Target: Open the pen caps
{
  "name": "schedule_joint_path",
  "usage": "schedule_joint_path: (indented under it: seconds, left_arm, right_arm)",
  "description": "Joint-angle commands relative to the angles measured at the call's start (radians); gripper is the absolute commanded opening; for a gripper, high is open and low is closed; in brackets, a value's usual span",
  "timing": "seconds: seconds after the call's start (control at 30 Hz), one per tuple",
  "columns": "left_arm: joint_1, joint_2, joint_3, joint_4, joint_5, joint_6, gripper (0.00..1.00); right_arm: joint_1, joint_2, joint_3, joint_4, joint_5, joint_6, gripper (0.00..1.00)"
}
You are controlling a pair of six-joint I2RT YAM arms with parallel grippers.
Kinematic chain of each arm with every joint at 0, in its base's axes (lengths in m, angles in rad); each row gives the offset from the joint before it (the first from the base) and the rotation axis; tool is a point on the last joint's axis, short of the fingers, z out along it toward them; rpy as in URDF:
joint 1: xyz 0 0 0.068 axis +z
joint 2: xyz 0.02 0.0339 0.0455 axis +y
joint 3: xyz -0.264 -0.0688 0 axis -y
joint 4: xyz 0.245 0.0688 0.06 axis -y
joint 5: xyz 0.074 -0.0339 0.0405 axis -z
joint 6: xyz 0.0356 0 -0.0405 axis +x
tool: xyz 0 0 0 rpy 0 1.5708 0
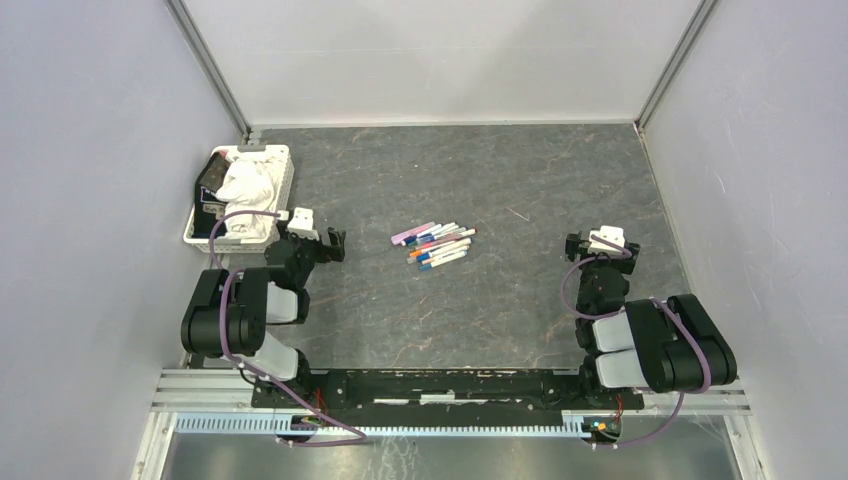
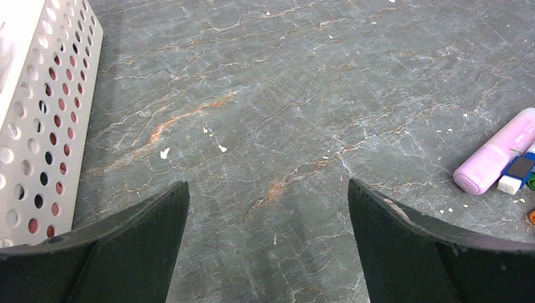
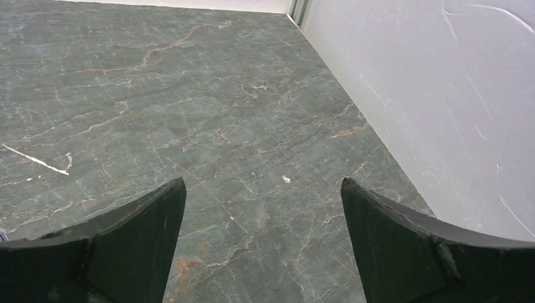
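While pen caps (image 1: 424, 253) (seemingly on) cluster centrally, bare table (image 1: 520, 170) surrounds them.

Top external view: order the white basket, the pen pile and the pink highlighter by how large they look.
Largest to smallest:
1. white basket
2. pen pile
3. pink highlighter, a single pen at the pile's left edge

All three sit on the same surface, so nearness to the camera should hardly skew this.

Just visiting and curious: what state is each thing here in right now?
Left end effector: open, empty.
Right end effector: open, empty.
Pens: lying bunched mid-table, untouched.
Pen caps: apparently on the pens.
Basket: upright, holding a white cloth.
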Motion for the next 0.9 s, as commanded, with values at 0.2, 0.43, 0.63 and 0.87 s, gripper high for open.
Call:
schedule_joint_path:
  seconds: [0.2, 0.43, 0.63, 0.87]
  left_arm:
    - [-0.003, -0.004, 0.015, 0.041, -0.01, -0.01, 1.0]
    - [0.017, -0.138, 0.195, -0.407, 0.005, 0.002, 1.0]
    - [0.022, -0.135, 0.524, -1.001, 0.035, 0.101, 1.0]
    - [0.082, -0.186, 0.656, -1.21, 0.155, 0.028, 1.0]
  right_arm:
    - [-0.003, -0.034, -0.091, -0.021, -0.027, 0.009, 0.98]
    - [0.012, -0.189, 0.11, -0.446, -0.004, 0.023, 0.98]
    - [0.011, -0.278, 0.316, -0.839, -0.041, 0.235, 0.98]
    - [0.008, -0.322, 0.5, -1.125, -0.108, 0.601, 0.98]
